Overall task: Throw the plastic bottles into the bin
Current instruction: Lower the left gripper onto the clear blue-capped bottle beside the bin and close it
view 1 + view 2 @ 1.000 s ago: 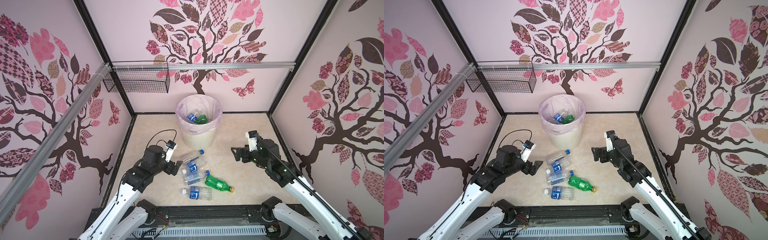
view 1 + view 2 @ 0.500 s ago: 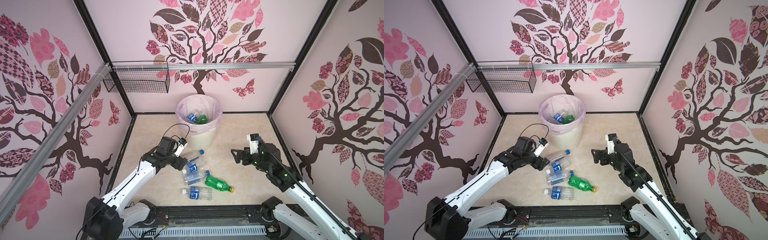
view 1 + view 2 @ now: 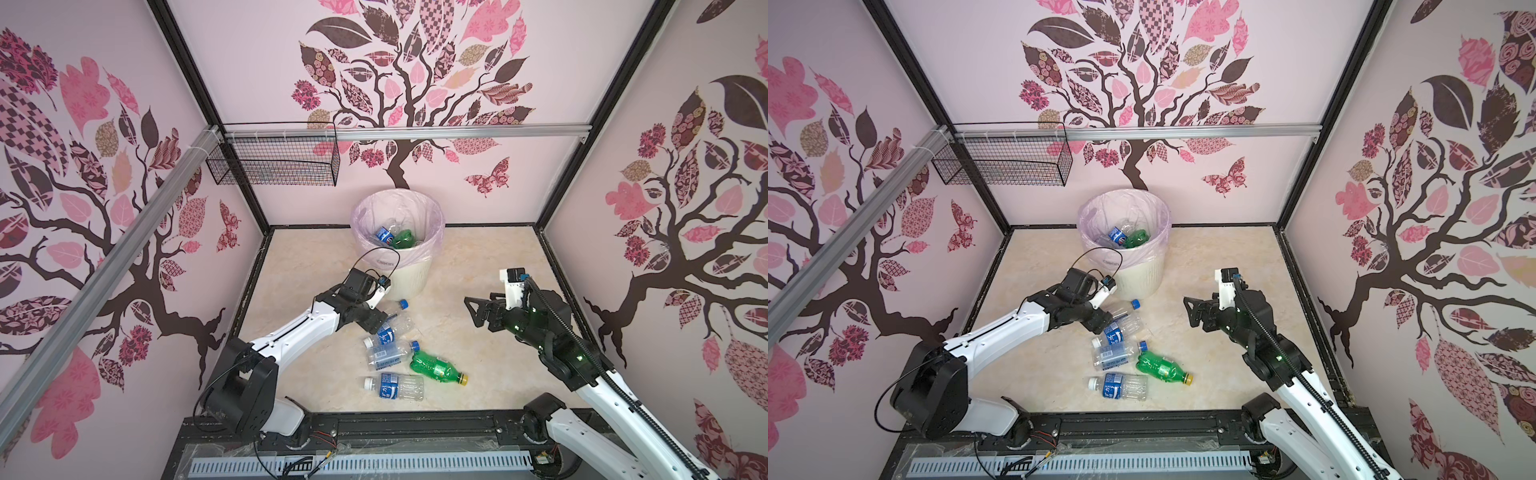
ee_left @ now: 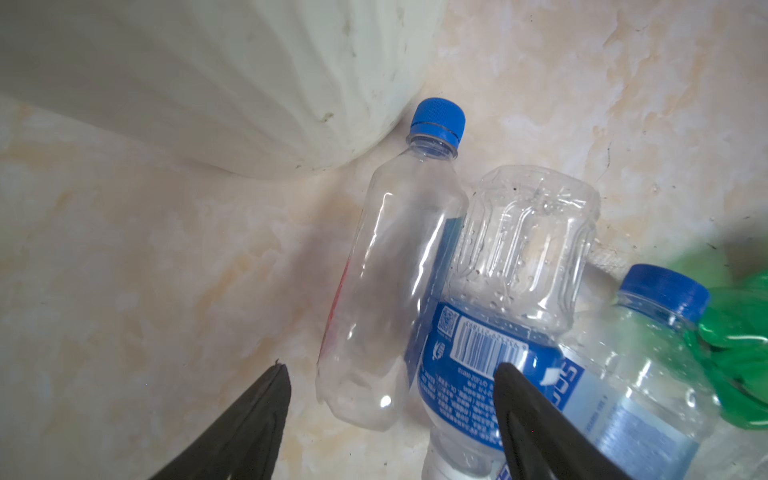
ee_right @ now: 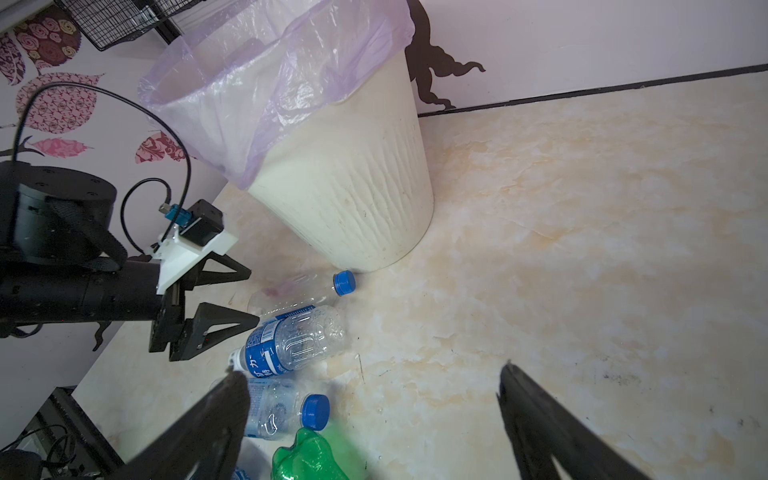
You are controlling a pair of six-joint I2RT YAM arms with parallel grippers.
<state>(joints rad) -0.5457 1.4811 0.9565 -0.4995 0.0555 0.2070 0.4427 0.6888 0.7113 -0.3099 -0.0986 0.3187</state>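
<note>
Several plastic bottles lie on the floor in front of the bin [image 3: 409,274]. A clear blue-capped bottle [image 4: 399,257] lies nearest the bin's foot. Against it rests a blue-labelled bottle [image 4: 490,353], then a pale-labelled bottle [image 3: 390,355], a green bottle [image 3: 434,368] and another blue-labelled bottle [image 3: 395,386]. My left gripper [image 4: 390,370] is open, and its fingers are still above the clear bottle's base. My right gripper [image 3: 471,311] hangs open and empty to the right of the pile. Inside the bin lie a blue-labelled bottle [image 3: 384,237] and a green bottle [image 3: 404,239].
A black wire basket [image 3: 274,166] hangs on the back rail at the left. Walls enclose the marbled floor [image 3: 478,257] on three sides. A black frame bar [image 3: 415,419] runs along the front edge.
My left arm has stretched forward from the left side to the pile, and its jaws have narrowed slightly above the clear bottle's base. My right gripper has barely moved.
</note>
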